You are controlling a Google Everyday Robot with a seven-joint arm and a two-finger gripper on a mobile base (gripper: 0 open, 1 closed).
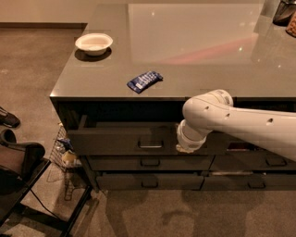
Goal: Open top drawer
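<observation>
While the top drawer (115, 139) stands partly pulled out, you see the gripper (187, 144) just right of its handle (151, 144), though you cannot tell whether it grips anything.

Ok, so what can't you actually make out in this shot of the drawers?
All in the camera view:
- Gripper: at the top drawer front, right of its handle, mostly covered by the arm's wrist.
- Drawer interior: hidden by the countertop overhang and shadow.
- Blue packet: print too small to read.
- Dark items at top right: cut off by the frame edge.
</observation>
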